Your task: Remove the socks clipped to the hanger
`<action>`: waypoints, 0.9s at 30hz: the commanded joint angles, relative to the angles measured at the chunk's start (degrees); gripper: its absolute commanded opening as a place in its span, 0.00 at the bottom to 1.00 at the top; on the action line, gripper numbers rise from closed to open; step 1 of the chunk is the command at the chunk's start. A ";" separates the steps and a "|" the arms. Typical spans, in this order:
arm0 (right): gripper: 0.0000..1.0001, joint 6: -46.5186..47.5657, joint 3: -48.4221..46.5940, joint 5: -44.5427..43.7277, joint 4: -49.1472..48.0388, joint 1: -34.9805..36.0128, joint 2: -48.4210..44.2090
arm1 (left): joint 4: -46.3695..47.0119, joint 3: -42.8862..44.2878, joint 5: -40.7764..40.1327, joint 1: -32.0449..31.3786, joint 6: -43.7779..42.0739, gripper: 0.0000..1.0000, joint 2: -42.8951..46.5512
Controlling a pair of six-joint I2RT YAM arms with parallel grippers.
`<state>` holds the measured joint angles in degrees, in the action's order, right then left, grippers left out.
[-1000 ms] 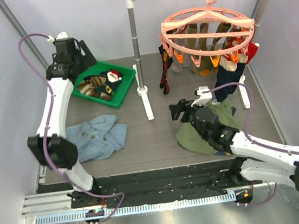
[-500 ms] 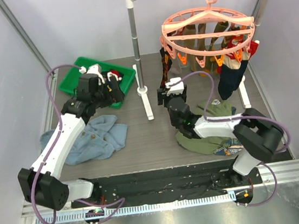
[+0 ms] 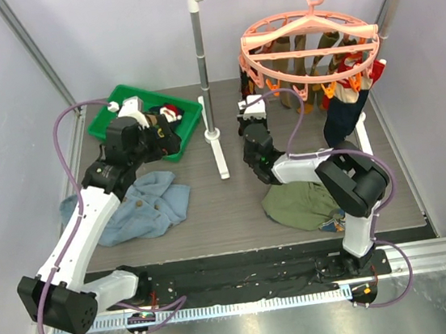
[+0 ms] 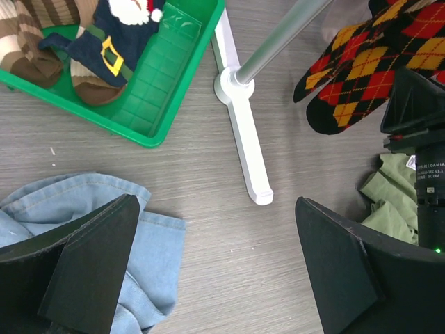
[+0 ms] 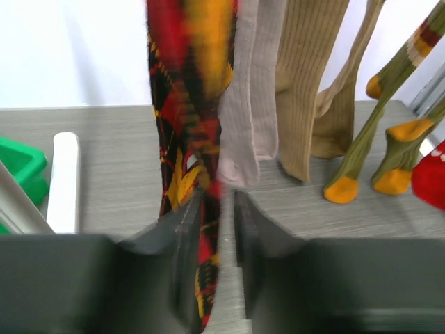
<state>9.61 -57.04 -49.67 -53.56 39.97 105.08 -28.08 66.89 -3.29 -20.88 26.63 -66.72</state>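
The salmon-pink round hanger hangs by its hook from the rail, with several socks clipped to its pegs. At the hanger's left edge hangs a red, black and yellow argyle sock. My right gripper is raised to it. Its jaws stand narrow with the sock's lower part between them, lying against the left finger, and a thin gap shows on the right side. My left gripper hovers wide open over bare table, holding nothing.
A green tray at the back left holds removed socks. A blue denim garment lies front left, and an olive garment front right. The grey-and-white rail stand has a white foot between the arms.
My right gripper moved from the olive garment to the argyle sock and narrowed its jaws around it. My left arm pulled back from the tray towards the table's middle.
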 commanded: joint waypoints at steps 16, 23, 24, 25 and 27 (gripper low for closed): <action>0.01 -14.17 12.21 15.57 8.03 2.66 -23.95 | -2.06 19.83 5.66 -5.39 -0.97 0.98 -8.24; 0.01 -16.81 15.99 17.76 10.14 3.80 -30.18 | -6.64 37.59 4.52 -8.12 -2.64 0.95 -18.09; 0.01 -16.90 16.77 18.11 10.32 3.98 -30.54 | -6.73 40.31 3.74 -9.08 -2.81 0.95 -19.92; 0.01 -17.42 17.13 18.47 10.41 3.89 -31.07 | -6.73 41.73 3.64 -9.35 -2.99 0.94 -20.81; 0.01 -17.95 18.09 19.17 10.93 4.24 -32.47 | -6.82 45.77 3.56 -9.96 -2.82 0.93 -23.88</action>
<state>-5.52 -40.23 -32.49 -42.33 43.57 75.92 -33.54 106.48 1.06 -29.28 25.04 -86.63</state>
